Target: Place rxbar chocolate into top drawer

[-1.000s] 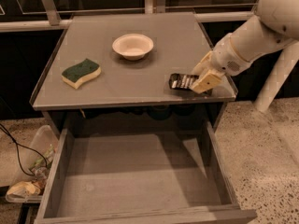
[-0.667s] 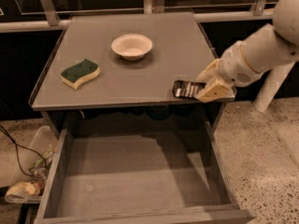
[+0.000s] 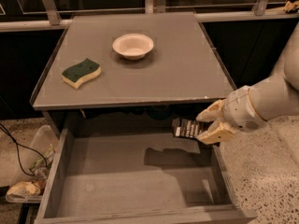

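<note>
My gripper (image 3: 205, 125) is shut on the rxbar chocolate (image 3: 185, 128), a small flat black wrapper with white lettering. It holds the bar in the air over the right rear part of the open top drawer (image 3: 135, 181), just below the table's front edge. The bar sticks out to the left of the cream fingers (image 3: 212, 133). The wide shallow grey drawer is pulled out and nothing lies on its flat bottom; the bar's shadow falls on it.
On the grey table top (image 3: 187, 73) stand a white bowl (image 3: 133, 45) at the back middle and a green-and-yellow sponge (image 3: 81, 72) at the left. A bin with rubbish (image 3: 30, 171) and a cable lie on the floor at the left.
The gripper has carried the bar off the table's right front corner, down and forward, to a spot over the open drawer.
</note>
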`<control>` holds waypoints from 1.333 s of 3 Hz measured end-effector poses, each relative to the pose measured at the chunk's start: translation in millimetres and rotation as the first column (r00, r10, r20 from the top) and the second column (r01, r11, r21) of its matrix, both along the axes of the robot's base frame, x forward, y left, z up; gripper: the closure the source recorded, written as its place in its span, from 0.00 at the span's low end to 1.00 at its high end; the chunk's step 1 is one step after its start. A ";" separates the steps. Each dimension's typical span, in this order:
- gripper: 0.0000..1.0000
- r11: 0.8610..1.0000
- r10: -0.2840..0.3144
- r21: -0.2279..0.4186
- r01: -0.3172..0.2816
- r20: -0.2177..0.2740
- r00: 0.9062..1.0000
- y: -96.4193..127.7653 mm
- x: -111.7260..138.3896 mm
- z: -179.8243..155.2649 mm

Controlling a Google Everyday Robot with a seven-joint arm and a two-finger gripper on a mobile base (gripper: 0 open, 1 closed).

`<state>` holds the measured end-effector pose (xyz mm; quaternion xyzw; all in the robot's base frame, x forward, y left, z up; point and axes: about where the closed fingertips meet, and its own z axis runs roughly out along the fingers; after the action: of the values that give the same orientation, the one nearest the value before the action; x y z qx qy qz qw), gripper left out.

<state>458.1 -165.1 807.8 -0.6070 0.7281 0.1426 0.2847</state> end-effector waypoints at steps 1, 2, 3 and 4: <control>1.00 1.000 0.000 0.000 0.000 0.001 1.000 0.1 0.2 0.3; 1.00 0.997 0.041 0.061 -0.039 -0.033 0.999 26.1 -2.4 -26.7; 1.00 0.979 0.078 0.192 -0.066 -0.057 0.995 58.0 -3.9 -65.2; 1.00 0.957 0.076 0.285 -0.061 -0.044 0.996 80.9 -1.5 -99.9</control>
<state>456.6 -84.2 707.9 -0.5807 0.6861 0.2716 0.3438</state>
